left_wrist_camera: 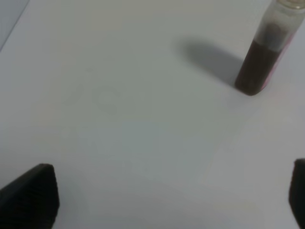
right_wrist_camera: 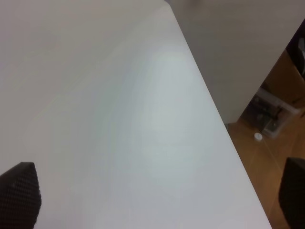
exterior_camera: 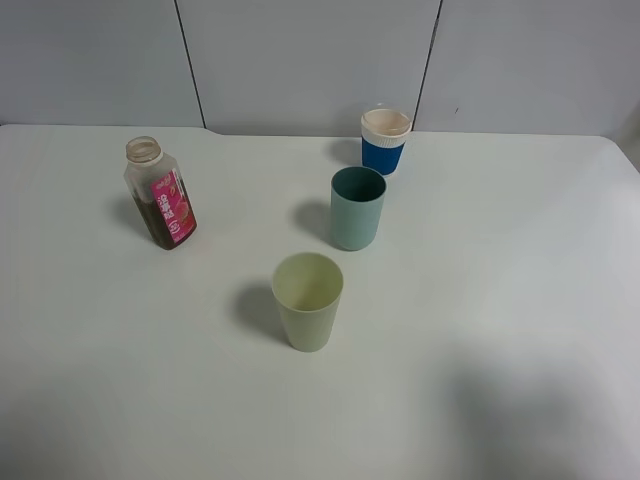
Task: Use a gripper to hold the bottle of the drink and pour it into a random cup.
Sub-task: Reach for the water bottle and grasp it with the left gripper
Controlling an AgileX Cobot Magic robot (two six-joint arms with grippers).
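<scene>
1. While neither arm shows in the high view, I can read the layout from it. The bottle [exterior_camera: 160,195] stands upright and capless on the left of the white counter [exterior_camera: 520,340], on my left arm's side. Its squarish clear plastic shows the dark brown drink [exterior_camera: 148,212] beside a pink label [exterior_camera: 172,208]. The pale yellow-green cup [exterior_camera: 308,300], a plain tapered tumbler, sits nearest the front, well apart from the bottle. A teal tumbler [exterior_camera: 357,207] and a blue cup with cream rim [exterior_camera: 385,141] stand behind it in a loose diagonal.
2. Left wrist view: the left jaws stand wide apart and hold nothing, with their black ribbed tips at either edge. The bottle [left_wrist_camera: 264,52] is ahead and off to one side, so I judge the approach needs lining up first.
3. Right wrist view: the right jaws are also apart and empty. They hang over the counter's [right_wrist_camera: 119,119] smooth edge with wooden floor [right_wrist_camera: 267,157] beyond, which I judge leaves the pouring area free.
</scene>
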